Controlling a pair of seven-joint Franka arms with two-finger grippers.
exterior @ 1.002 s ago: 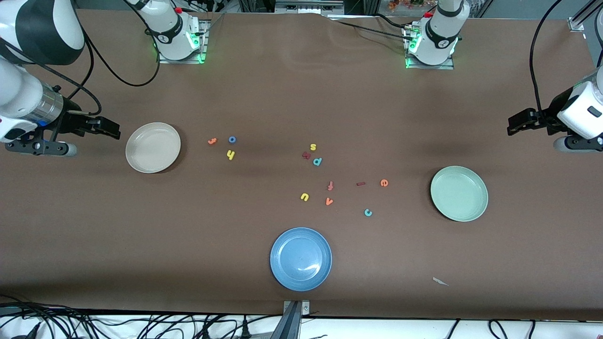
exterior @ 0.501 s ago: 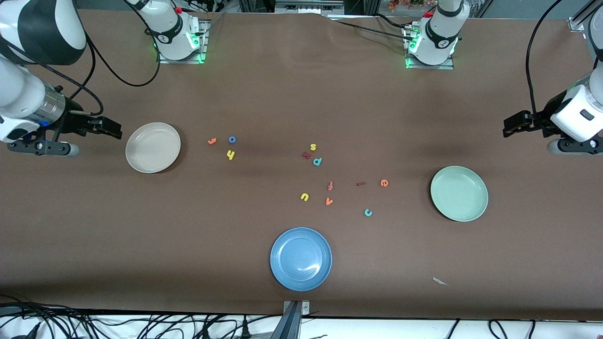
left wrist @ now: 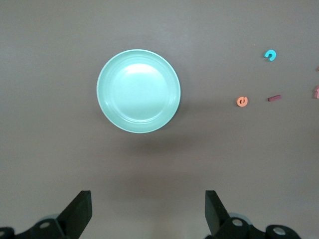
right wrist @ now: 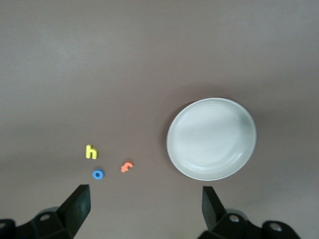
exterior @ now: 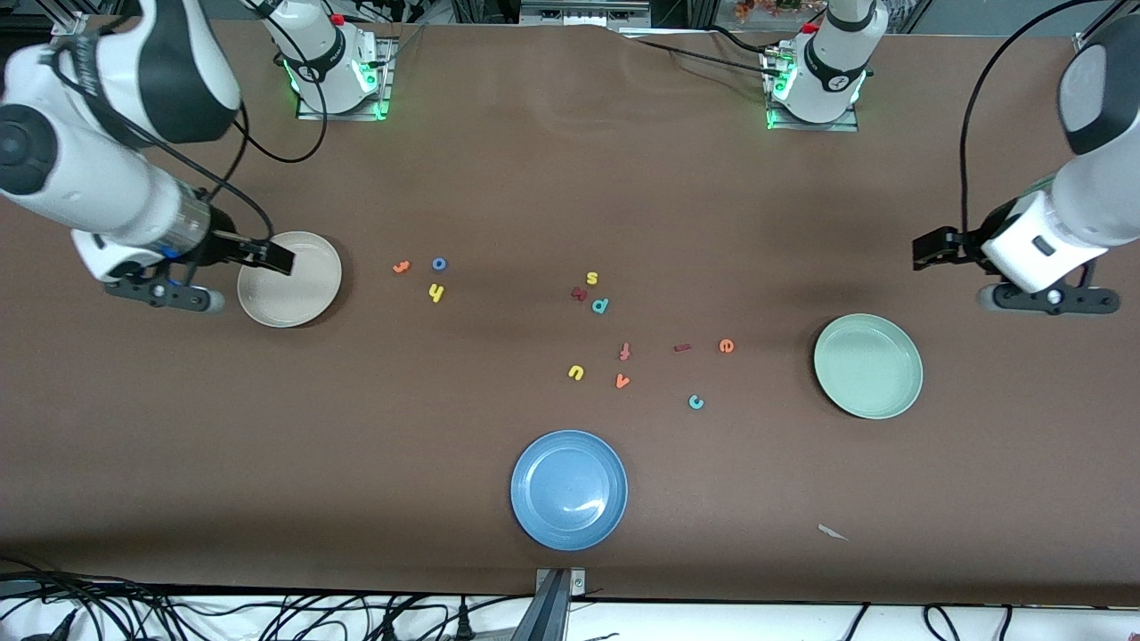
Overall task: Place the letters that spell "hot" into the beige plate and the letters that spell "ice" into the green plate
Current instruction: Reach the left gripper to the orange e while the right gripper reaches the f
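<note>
Both hands spread wide, empty: left hand (exterior: 926, 249) above table, right hand (exterior: 278, 258) over beige plate (exterior: 298, 298).

A blue plate (exterior: 568, 490) sits low in the middle of the front view on the brown table (exterior: 356, 445). Above it in that picture lie loose foam letters: a yellow u (exterior: 575, 372), an orange v (exterior: 622, 381), a reddish f-like letter (exterior: 624, 352), a teal p (exterior: 600, 305), a yellow s (exterior: 592, 278) and a dark red letter (exterior: 579, 293) touching nothing. A small pale scrap (exterior: 832, 532) lies toward the lower right of the frame.
</note>
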